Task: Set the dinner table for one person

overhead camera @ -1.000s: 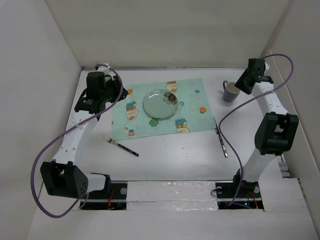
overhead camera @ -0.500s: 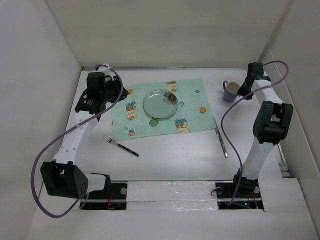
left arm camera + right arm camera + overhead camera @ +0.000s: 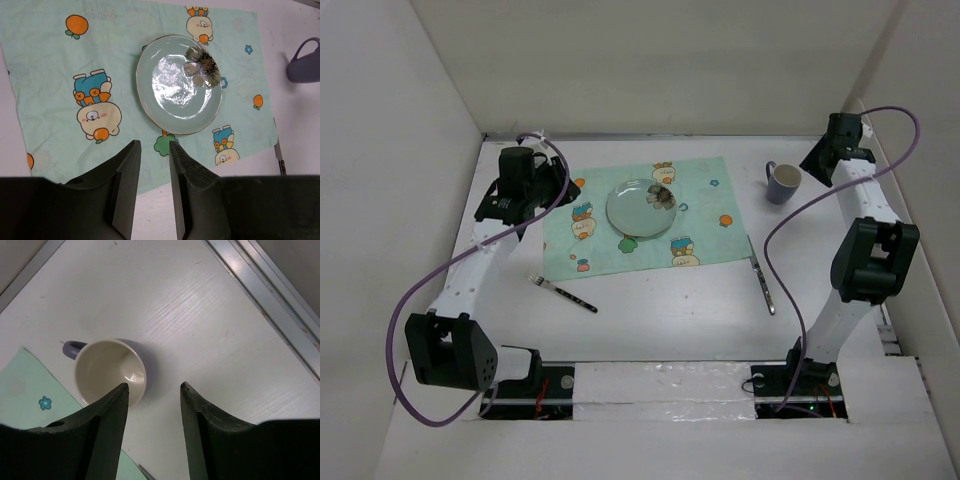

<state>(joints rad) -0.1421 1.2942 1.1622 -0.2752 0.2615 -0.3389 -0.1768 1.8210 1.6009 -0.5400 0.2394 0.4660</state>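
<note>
The white dinner table [image 3: 670,315] carries a mint-green cartoon placemat [image 3: 705,190] with a pale green flower-print plate [image 3: 642,207] on it. A purple mug [image 3: 783,183] stands upright right of the mat. A fork [image 3: 563,291] lies off the mat's near left corner, and a knife [image 3: 761,275] lies off its near right corner. My left gripper [image 3: 542,190] hovers over the mat's left edge, slightly open and empty; its wrist view [image 3: 154,145] shows the plate [image 3: 172,85] ahead. My right gripper [image 3: 154,385] is open and empty, just right of the mug [image 3: 107,371].
White walls close in the table on the left, back and right. A metal rail [image 3: 270,295] runs along the right wall near the right gripper. The purple cables of both arms loop over the table's sides.
My right gripper has drawn back from the mug toward the right wall, empty, and the mug stays put. The left arm has shifted slightly.
</note>
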